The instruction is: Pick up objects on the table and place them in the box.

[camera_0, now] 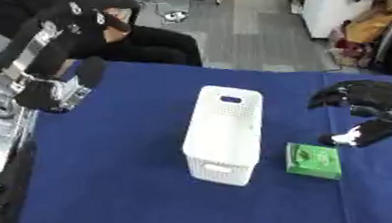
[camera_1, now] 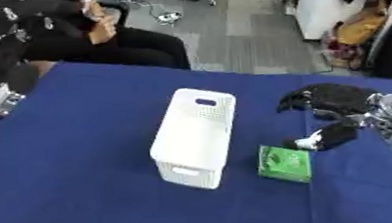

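2 hands show over a blue tablecloth. Right hand comes in from the right edge, palm down, black fingers arched forward and spread toward the box, thumb angled down and inward with a pale tip; the silver wrist sits just behind it at the view's edge. It is released, curled round nothing, and hangs just beside and a little above the far corner of a green packet; whether the thumb tip touches the packet I cannot tell. Green packet lies flat on the cloth, just right of the box's near end, apart from it by a thin strip of blue. It carries a pale printed pattern on top; no writing can be read. White perforated box stands near the table's middle, long axis running away from the camera, a slot handle at its far end and another at its near end; its inside is visible and looks empty. Left hand is raised at the upper left over the table's left edge, dark and bulky, arm slanting down from the top corner; it is released.
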Controlling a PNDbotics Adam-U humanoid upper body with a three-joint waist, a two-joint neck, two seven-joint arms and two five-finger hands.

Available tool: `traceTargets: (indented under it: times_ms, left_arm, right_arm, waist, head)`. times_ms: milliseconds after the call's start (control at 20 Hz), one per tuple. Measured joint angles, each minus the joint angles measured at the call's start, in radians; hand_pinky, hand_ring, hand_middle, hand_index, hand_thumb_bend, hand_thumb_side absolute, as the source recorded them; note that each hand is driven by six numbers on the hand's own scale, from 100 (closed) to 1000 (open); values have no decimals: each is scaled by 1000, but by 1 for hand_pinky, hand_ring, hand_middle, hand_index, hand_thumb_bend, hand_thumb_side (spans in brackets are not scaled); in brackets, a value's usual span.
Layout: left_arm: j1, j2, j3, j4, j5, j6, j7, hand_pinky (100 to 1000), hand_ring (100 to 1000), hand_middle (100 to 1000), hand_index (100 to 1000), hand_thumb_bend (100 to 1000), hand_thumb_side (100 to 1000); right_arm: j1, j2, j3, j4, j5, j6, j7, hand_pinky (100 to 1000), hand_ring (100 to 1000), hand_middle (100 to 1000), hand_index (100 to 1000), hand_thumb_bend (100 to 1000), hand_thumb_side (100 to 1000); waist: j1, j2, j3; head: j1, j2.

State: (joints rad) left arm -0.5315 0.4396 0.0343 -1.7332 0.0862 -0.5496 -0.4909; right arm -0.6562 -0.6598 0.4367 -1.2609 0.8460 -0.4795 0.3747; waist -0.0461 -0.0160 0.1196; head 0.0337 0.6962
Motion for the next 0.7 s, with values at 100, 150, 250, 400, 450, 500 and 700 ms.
traceTargets:
  times_ms: [100,150,250,400,450,500,700]
  left_arm:
    - [0,0,0,0,0,0,0,693,896,974,928,100,682]
    - [0,0,0,0,0,0,0,693,896,974,928,100,682]
    - [0,0,0,0,0,0,0,693,896,974,928,100,682]
    - [0,0,0,0,0,0,-1,693,896,974,928,100,682]
    - [0,0,0,0,0,-1,-1,693,896,974,928,100,682]
    - [0,0,0,0,0,-1,-1,694,897,974,928,100,682]
    - [0,0,0,0,0,-3,-3,694,897,974,928,100,682]
  right_arm:
    - [0,5,7,12,12,-4,2,884,844,852,914,461,1000]
    - [-1,8,10,17,18,-7,1,882,842,850,913,469,1000]
    - [-1,12,15,25,31,-15,-8,883,842,849,913,461,1000]
    - [-1,13,18,39,51,-21,-25,881,841,848,912,453,1000]
    - [-1,13,18,44,58,-21,-30,882,841,848,912,453,1000]
    - [-1,14,18,49,64,-22,-34,881,840,846,912,455,1000]
    - [0,26,18,67,85,-19,-47,886,844,849,913,463,1000]
  waist:
    - [0,0,0]
    - [0,0,0]
    - [0,0,0]
    - [0,0,0]
    - [0,0,0]
    - [0,0,0]
    - [0,0,0]
  head:
    - [0,0]
    - [0,0]
    - [0,0]
    - [0,0]
    - [0,0]
    - [0,0]
    - [0,0]
